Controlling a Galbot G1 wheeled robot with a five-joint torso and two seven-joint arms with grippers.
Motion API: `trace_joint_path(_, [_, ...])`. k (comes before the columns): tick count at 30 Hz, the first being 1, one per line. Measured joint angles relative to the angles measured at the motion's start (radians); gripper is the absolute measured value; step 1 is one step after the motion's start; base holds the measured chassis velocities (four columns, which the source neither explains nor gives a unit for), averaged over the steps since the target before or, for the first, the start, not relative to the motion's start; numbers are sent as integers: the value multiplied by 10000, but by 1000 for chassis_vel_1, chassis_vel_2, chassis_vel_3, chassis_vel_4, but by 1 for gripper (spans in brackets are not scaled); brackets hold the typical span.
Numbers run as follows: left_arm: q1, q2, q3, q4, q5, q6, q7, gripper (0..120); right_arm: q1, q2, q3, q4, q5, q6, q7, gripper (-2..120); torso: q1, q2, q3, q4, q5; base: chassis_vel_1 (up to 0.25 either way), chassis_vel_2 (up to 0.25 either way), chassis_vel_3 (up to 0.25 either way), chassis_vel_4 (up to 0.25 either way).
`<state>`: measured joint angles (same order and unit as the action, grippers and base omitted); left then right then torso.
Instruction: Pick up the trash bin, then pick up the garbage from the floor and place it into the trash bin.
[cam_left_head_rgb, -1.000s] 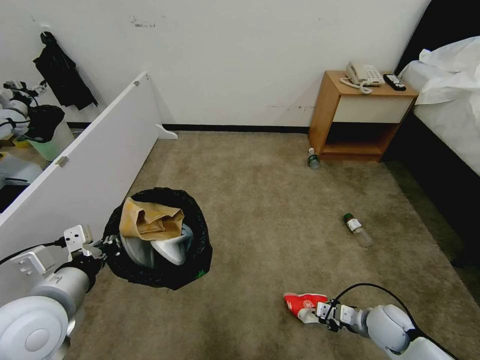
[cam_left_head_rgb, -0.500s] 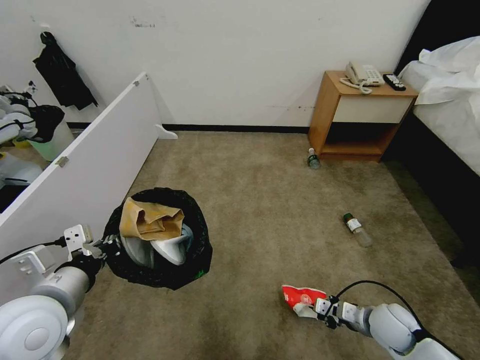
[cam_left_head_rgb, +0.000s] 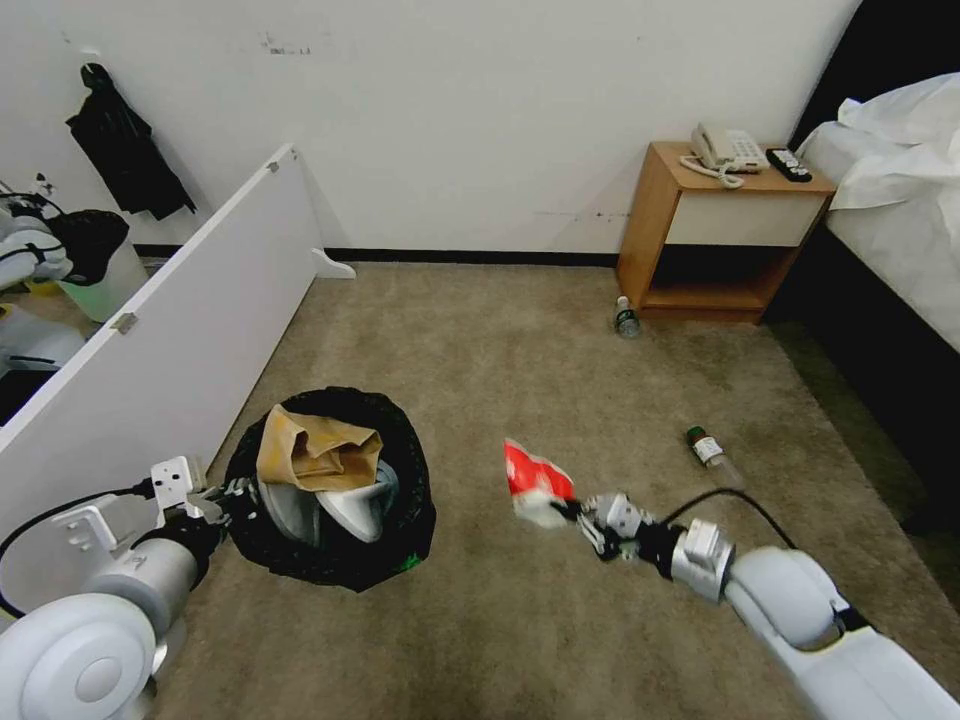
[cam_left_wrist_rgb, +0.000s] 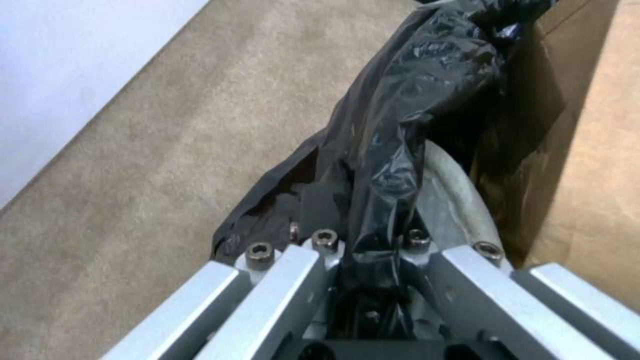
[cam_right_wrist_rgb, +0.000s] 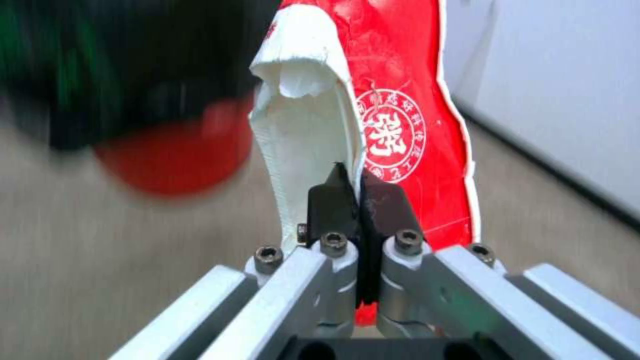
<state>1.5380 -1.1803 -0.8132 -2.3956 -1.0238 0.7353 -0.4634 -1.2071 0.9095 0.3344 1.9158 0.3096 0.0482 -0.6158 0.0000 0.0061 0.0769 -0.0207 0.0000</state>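
The trash bin (cam_left_head_rgb: 330, 560), lined with a crinkly black bag, hangs at lower left over the beige carpet floor (cam_left_head_rgb: 540, 350). A brown paper bag (cam_left_head_rgb: 315, 452) and white slippers (cam_left_head_rgb: 345, 505) lie inside it. My left gripper (cam_left_head_rgb: 232, 493) is shut on the bin's bagged rim (cam_left_wrist_rgb: 393, 165). To the bin's right, my right gripper (cam_left_head_rgb: 578, 514) is shut on a red-white wrapper (cam_left_head_rgb: 533, 480), which is lifted off the carpet. The wrist view shows the wrapper (cam_right_wrist_rgb: 393, 100) pinched between the shut fingers, with the bin blurred beyond. Two clear bottles, one green-labelled and one white-labelled, lie on the floor.
A white panel (cam_left_head_rgb: 170, 340) stands along the left. A wooden nightstand (cam_left_head_rgb: 715, 235) with a phone stands at the far wall, and a bed (cam_left_head_rgb: 900, 220) runs along the right. A pale green-white bucket (cam_left_head_rgb: 100, 280) stands behind the panel.
My right gripper has lifted the red-white wrapper off the carpet and swung it left and up toward the bin. The bin and left gripper shifted slightly right.
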Motion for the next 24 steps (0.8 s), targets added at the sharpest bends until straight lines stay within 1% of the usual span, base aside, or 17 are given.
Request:
trace_joint_path(2, [39,12,96,-18,75,0,9,1,311,66,-70,178,952,202,-3,0,0,0,0,1,-1,0,0,0,0])
trace_joint_path(3, [39,12,96,-18,75,0,9,1,311,66,-70,178,952,202,-3,0,0,0,0,1,-1,0,0,0,0])
trace_joint_path(5, [50,25,160,-20,142,0,16,1,672,160,-108,426,2096,237,-22,0,0,0,0,0,0,0,0,0,0])
trace_joint_path(6, [50,25,160,-20,142,0,16,1,672,160,-108,426,2096,237,-22,0,0,0,0,0,0,0,0,0,0])
trace_joint_path(7, [54,35,196,-20,171,0,16,1,841,192,-110,551,2601,237,-68,0,0,0,0,1,0,0,0,0,0])
trace_joint_path(8, [61,38,224,-19,191,0,21,1,930,211,-110,627,2857,237,-115,0,0,0,0,0,1,0,0,0,0])
trace_joint_path(9, [61,38,224,-19,191,0,21,1,930,211,-110,627,2857,237,-115,0,0,0,0,0,1,0,0,0,0])
trace_joint_path(11, [94,41,426,-16,321,0,28,1,1195,273,-165,898,3722,264,-263,0,0,0,0,1,0,0,0,0,0])
trace_joint_path(12, [94,41,426,-16,321,0,28,1,1195,273,-165,898,3722,264,-263,0,0,0,0,1,0,0,0,0,0])
trace_joint_path(14, [116,35,703,11,524,0,67,1,1360,353,-285,1085,4335,363,-386,0,0,0,0,0,0,0,0,0,0])
trace_joint_path(15, [116,35,703,11,524,0,67,1,1360,353,-285,1085,4335,363,-386,0,0,0,0,0,0,0,0,0,0])
trace_joint_path(18, [134,23,1110,20,746,0,110,1,1489,496,-457,1196,4654,531,-703,0,0,0,0,0,0,0,0,0,0])
trace_joint_path(19, [134,23,1110,20,746,0,110,1,1489,496,-457,1196,4654,531,-703,0,0,0,0,0,0,0,0,0,0])
trace_joint_path(21, [139,34,1357,7,811,1,115,1,1526,552,-574,1230,4669,576,-883,0,0,0,-1,0,0,0,0,0,0])
trace_joint_path(22, [139,34,1357,7,811,1,115,1,1526,552,-574,1230,4669,576,-883,0,0,0,-1,0,0,0,0,0,0])
trace_joint_path(24, [142,81,1674,-39,852,0,120,1,1560,587,-755,1255,4650,625,-1076,0,0,0,-1,0,0,0,0,0,0])
